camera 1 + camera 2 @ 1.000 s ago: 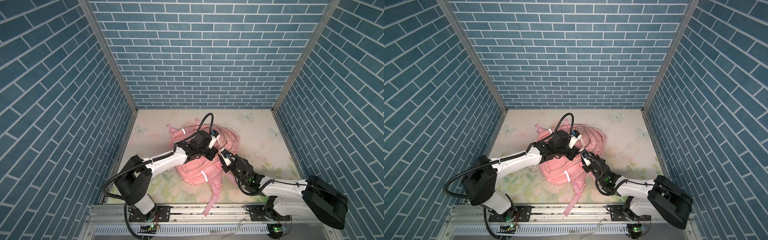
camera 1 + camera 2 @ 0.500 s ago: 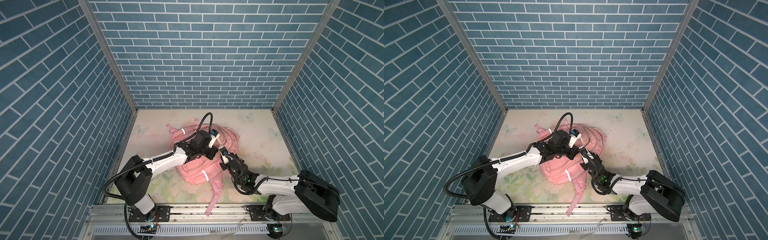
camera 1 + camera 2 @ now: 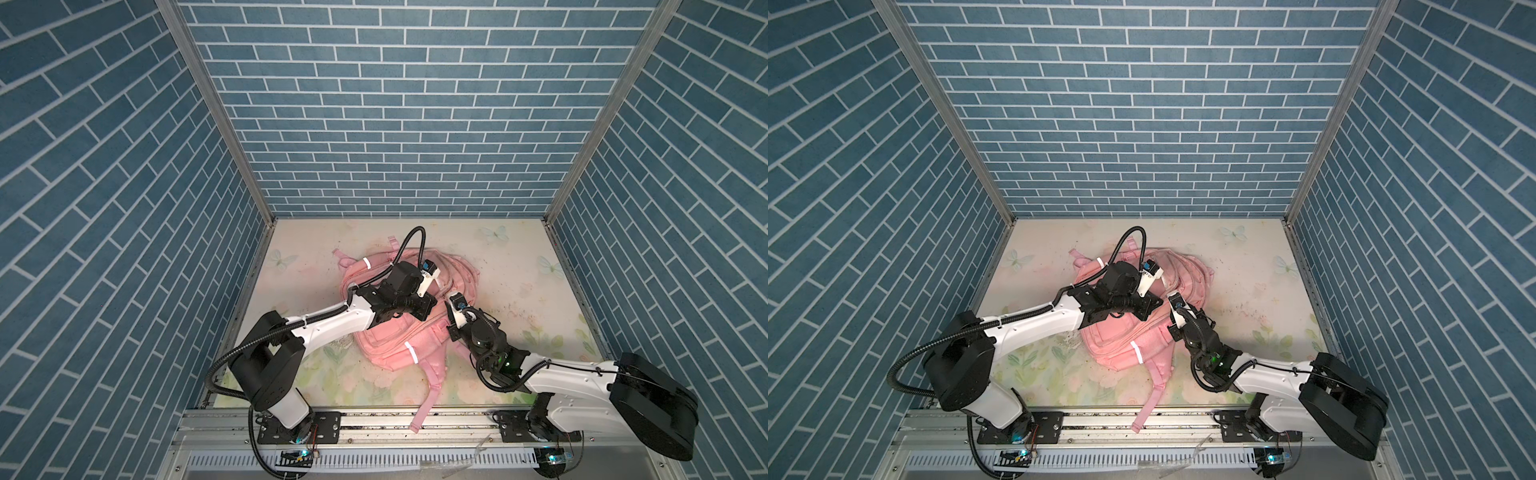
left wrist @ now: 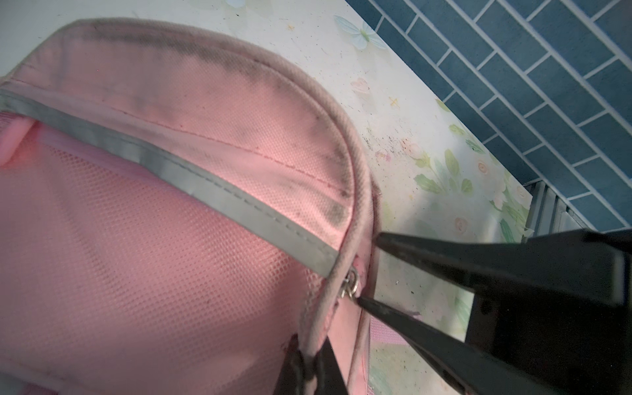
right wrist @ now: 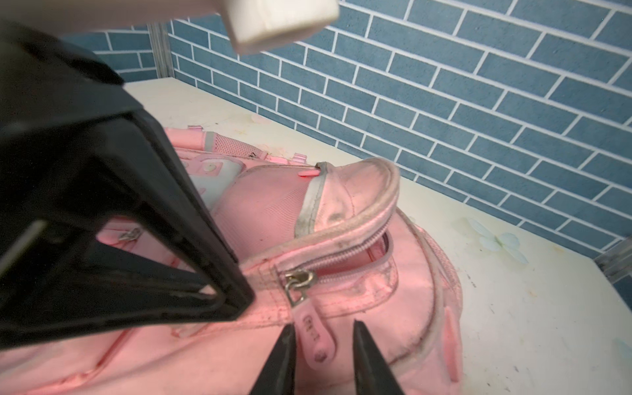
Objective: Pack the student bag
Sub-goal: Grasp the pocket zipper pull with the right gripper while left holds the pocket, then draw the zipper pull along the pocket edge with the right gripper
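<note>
My right claw (image 5: 324, 326) stands spread astride the flat pink tab (image 5: 314, 337), not yet nipping it, while my left claw (image 4: 309, 355) is pressed together on the corded piping (image 4: 355, 178) just beside the metal slider (image 5: 301, 278). If I close off-centre the smooth tab could squirt free, and if the left pinch slips, a pull would drag the limp bag (image 3: 386, 345), lying in the middle of the table (image 3: 519, 266) between both arms, rather than run the zip. The cloth is soft pink weave, scuffed grey, with mesh (image 4: 119, 239) and a dull silver strip (image 4: 205, 184).
</note>
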